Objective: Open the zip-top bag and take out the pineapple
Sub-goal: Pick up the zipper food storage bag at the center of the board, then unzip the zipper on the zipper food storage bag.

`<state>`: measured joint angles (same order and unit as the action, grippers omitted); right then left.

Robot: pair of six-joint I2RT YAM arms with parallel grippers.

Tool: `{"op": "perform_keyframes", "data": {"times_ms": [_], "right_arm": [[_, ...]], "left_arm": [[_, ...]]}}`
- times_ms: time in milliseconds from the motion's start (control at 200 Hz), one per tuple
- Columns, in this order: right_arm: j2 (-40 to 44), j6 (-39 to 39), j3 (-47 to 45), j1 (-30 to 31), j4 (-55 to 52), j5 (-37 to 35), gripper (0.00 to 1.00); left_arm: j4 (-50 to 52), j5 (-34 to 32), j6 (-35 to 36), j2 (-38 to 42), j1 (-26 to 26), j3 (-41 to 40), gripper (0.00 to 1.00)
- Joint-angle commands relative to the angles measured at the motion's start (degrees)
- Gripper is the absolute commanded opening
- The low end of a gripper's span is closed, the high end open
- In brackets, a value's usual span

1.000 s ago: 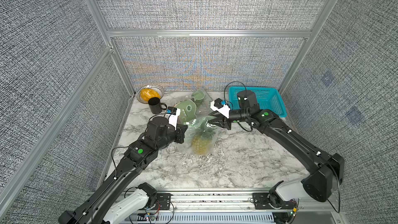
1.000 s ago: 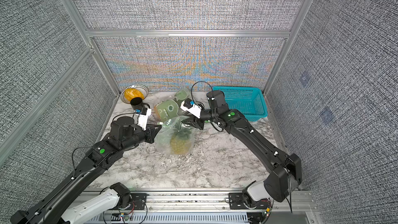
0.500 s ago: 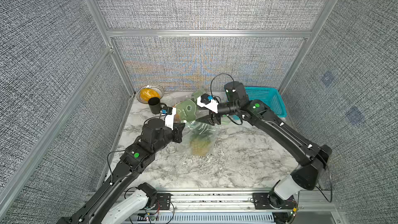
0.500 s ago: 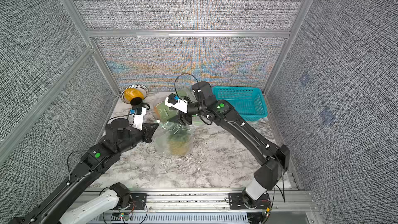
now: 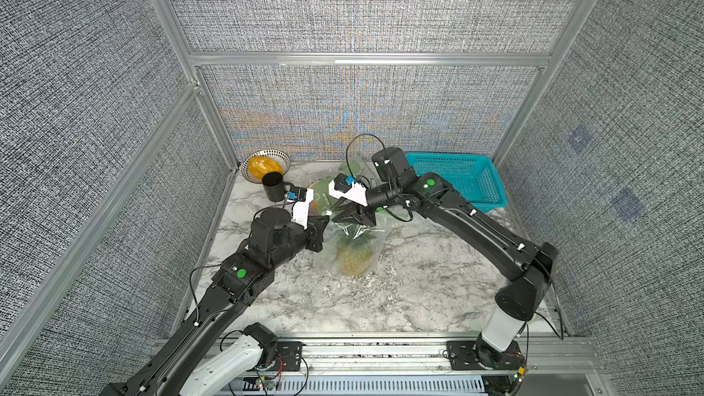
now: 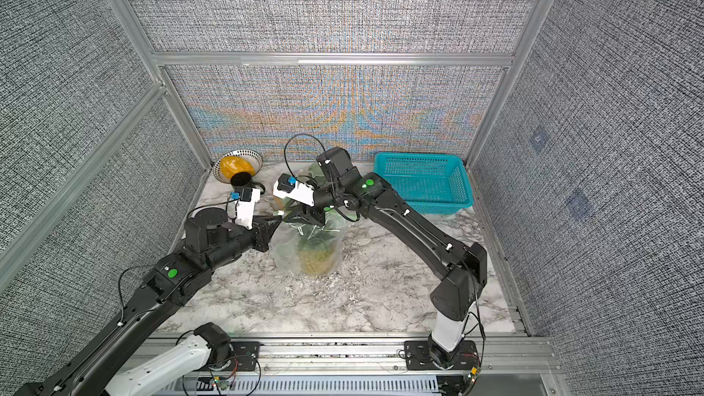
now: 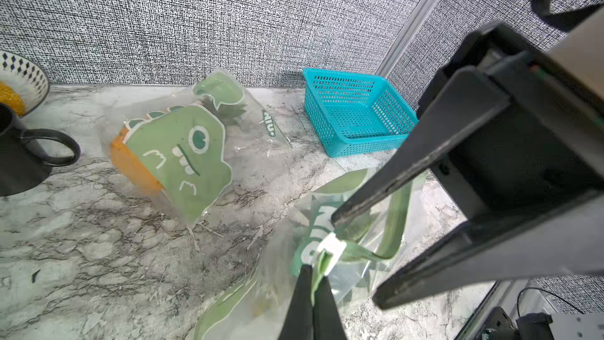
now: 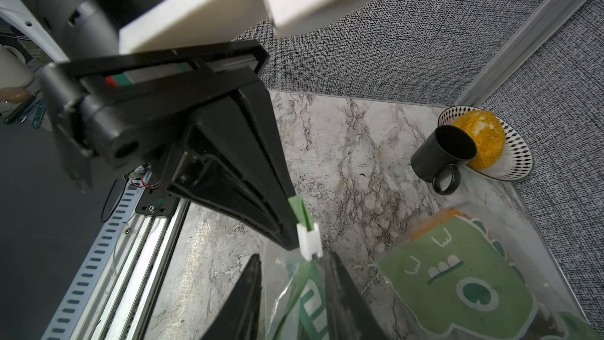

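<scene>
The clear zip-top bag (image 5: 343, 257) (image 6: 289, 253) stands upright at mid-table, and the yellow pineapple (image 5: 356, 262) (image 6: 316, 260) shows through it with its leaves up. My left gripper (image 5: 327, 219) (image 6: 280, 218) (image 7: 313, 271) is shut on the bag's green top edge, right beside the white slider (image 7: 331, 250) (image 8: 309, 237). My right gripper (image 5: 344, 219) (image 6: 297, 219) (image 8: 292, 260) is open. Its fingers (image 8: 330, 266) straddle the bag's top (image 8: 300, 296) just under the slider, with a gap on each side. Behind the slider the green zip strips (image 7: 392, 210) curve apart.
A second bag (image 7: 183, 158) (image 8: 457, 282) with a green dinosaur print and something orange inside lies behind. A black mug (image 5: 273, 186) and a patterned bowl (image 5: 280, 157) holding an orange ball sit at the back left. A teal basket (image 5: 491, 180) stands at the back right.
My right gripper has travelled left along the bag's top to beside the left gripper, and its jaws have narrowed. The left gripper, still shut on the bag, has risen slightly.
</scene>
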<state>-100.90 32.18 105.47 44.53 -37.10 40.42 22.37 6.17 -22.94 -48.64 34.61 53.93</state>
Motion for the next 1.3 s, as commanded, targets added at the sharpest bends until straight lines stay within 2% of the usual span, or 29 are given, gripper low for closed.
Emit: {"op": "perform_keyframes", "data": {"times_ms": [0, 160, 320, 486, 521, 716, 801, 1061, 1176, 1296], "right_arm": [[-0.59, -0.34, 0.69, 0.39, -0.43, 1.25, 0.31], [-2.05, -1.42, 2.19, 0.71, -0.03, 1.06, 0.30], [-2.62, -2.17, 2.48, 0.82, 0.89, 0.98, 0.22], [-2.72, -2.81, 2.46, 0.82, 1.37, 0.79, 0.18], [-2.65, -3.06, 2.33, 0.82, 1.56, 0.79, 0.19], [-2.90, -3.27, 2.28, 0.84, 1.81, 1.14, 0.37], [-3.10, -3.18, 2.78, 0.82, 1.41, 1.81, 0.38], [-3.81, -2.73, 3.63, 0.82, -0.16, 2.45, 0.09], [-3.80, -2.90, 3.57, 0.82, -0.34, 1.18, 0.02], [-3.82, -2.66, 3.24, 0.82, -1.07, 0.57, 0.00]], "left_arm": [[-0.62, 0.28, 0.65, 0.13, -0.10, 0.48, 0.00], [-0.57, 0.76, 0.88, 0.12, -0.15, 0.47, 0.00], [-0.23, 0.77, 1.14, 0.20, -0.11, 0.47, 0.00], [0.13, 0.59, 1.51, 0.72, -0.16, 0.30, 0.00], [0.13, 0.59, 1.59, 0.81, -0.16, 0.30, 0.00], [0.29, 0.11, 1.73, 0.74, -0.14, 0.21, 0.00], [0.39, -0.11, 1.58, 0.48, -0.16, 0.38, 0.00], [0.82, -1.05, 1.76, 0.48, -0.16, 0.47, 0.00], [1.01, -1.69, 1.59, 0.70, -0.16, 0.47, 0.00], [1.01, -1.96, 1.71, 0.83, -0.15, 0.56, 0.00]]}}
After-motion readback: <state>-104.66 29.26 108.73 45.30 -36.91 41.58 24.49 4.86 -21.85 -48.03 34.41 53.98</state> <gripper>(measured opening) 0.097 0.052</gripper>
